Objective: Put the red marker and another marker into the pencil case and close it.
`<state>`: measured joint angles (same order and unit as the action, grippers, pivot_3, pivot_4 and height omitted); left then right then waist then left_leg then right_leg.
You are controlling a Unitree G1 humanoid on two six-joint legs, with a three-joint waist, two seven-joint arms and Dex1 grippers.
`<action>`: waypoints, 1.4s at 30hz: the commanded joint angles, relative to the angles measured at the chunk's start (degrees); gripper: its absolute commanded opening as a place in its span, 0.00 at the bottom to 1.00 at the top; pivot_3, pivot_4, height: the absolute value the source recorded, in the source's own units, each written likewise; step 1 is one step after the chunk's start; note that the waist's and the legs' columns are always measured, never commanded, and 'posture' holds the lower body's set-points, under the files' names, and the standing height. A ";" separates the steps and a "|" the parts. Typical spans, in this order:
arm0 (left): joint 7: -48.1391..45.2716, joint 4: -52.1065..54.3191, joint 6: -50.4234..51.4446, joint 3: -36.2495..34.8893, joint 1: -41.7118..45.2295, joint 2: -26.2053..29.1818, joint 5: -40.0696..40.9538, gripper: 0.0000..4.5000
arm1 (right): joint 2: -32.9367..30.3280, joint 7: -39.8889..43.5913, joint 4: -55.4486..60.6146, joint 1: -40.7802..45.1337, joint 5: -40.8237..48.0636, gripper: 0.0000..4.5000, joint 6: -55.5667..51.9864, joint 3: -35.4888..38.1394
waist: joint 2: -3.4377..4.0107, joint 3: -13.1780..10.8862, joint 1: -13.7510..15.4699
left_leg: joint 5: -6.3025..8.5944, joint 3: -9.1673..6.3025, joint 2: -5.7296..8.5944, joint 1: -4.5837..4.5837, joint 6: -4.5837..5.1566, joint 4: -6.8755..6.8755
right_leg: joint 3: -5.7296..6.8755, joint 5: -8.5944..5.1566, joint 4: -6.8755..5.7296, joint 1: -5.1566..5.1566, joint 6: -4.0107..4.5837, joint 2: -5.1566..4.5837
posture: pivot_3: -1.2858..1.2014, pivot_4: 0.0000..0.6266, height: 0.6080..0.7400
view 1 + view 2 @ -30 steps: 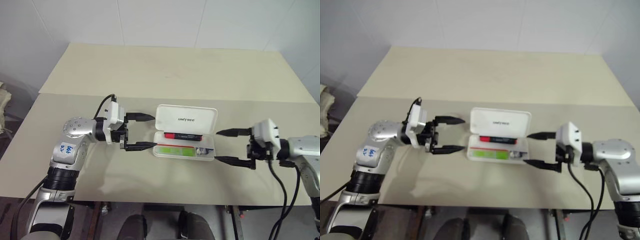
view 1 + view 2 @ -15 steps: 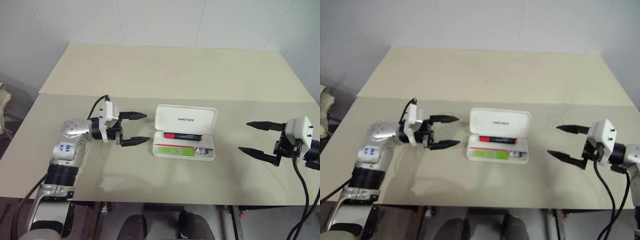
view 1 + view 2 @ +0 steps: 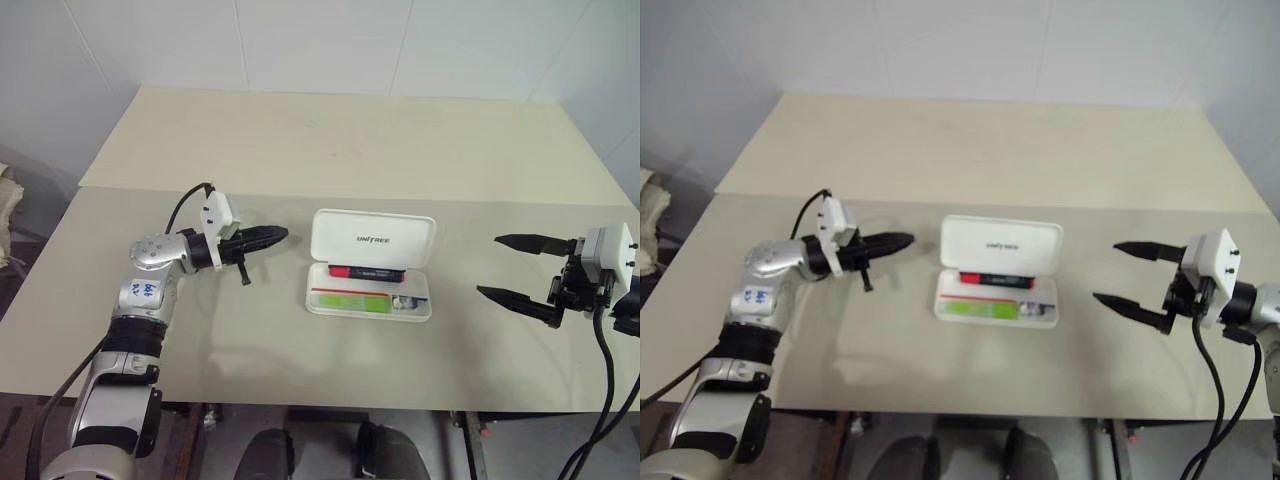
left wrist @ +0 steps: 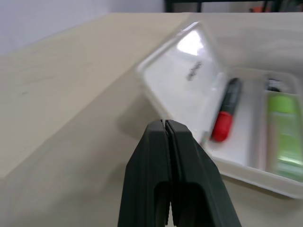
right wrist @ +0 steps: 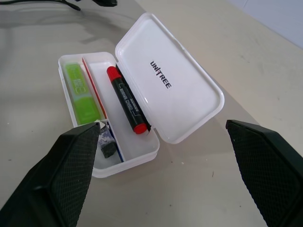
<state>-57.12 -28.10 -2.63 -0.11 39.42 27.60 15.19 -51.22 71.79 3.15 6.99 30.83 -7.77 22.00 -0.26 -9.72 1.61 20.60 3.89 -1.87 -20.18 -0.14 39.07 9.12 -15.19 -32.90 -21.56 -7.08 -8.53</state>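
You are looking down on a pale cream, matte tabletop (image 3: 330, 140) made of two flat panels, with a straight seam running left to right across it just beyond the middle, and a plain white wall (image 3: 320, 40) with faint panel lines rising behind the far edge. At the near edge the floor below is dark. Near the centre of the near panel sits the white rectangular hard plastic pencil case (image 3: 370, 275) with rounded corners, its hinged lid standing open towards the far side and showing dark "UNITREE" lettering. Inside its tray the thick black-barrelled red marker (image 3: 366, 271) with a bright red cap lies lengthwise along the far side, next to the lid. The flat lime-green highlighter (image 3: 350, 300) lies parallel to it along the near side. A thin red divider stripe runs between them, and some small dark bits sit at the tray's right end. Your left gripper (image 3: 270, 238) hovers just left of the case, level with the lid's left edge and pointing right towards it, its two black fingers pressed together with nothing between them. Your right gripper (image 3: 510, 267) is well to the right of the case, pointing left towards it, its jaws spread wide and empty.
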 commanded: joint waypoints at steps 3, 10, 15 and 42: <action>7.81 -5.12 -2.44 0.16 4.73 -3.01 -4.70 0.01 | -1.25 -0.87 2.99 -0.40 0.78 1.00 -0.14 2.26 | -0.03 -0.01 0.00 | 0.00 0.00 0.00 -0.01 0.01 0.00 | 0.00 0.00 0.01 0.00 -0.01 0.00 | 0.52 0.24 1.00; 9.30 -10.08 -4.83 2.28 9.74 -9.56 -6.89 0.01 | -0.11 -2.96 6.05 -2.46 0.80 1.00 -0.48 2.26 | -0.07 -0.02 0.10 | -0.01 0.00 0.02 -0.04 0.01 0.01 | 0.02 0.01 0.03 0.00 -0.02 0.00 | 0.52 0.24 1.00; 4.29 -9.92 -7.25 2.13 10.85 -11.57 -4.79 0.01 | 0.50 -4.37 7.78 -3.53 0.99 1.00 -0.91 2.06 | -0.09 -0.03 -0.02 | -0.01 0.01 0.01 -0.03 0.01 -0.01 | 0.04 0.01 0.04 0.00 -0.02 0.00 | 0.52 0.24 1.00; -8.38 3.04 -6.31 16.63 2.39 -9.95 -13.56 0.01 | 2.65 -9.25 13.84 -6.30 1.10 1.00 -1.95 1.15 | -0.09 -0.03 0.08 | -0.01 0.00 0.01 -0.01 0.02 0.03 | 0.00 0.01 0.03 0.02 -0.02 0.00 | 0.52 0.24 1.00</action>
<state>-65.99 -27.32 -10.08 15.42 42.07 17.80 2.66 -48.74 63.26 14.51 0.81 30.92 -9.79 22.49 -0.35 -9.76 1.69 20.59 3.88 -1.87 -20.19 -0.12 39.11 9.13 -15.18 -32.87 -21.54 -7.10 -8.54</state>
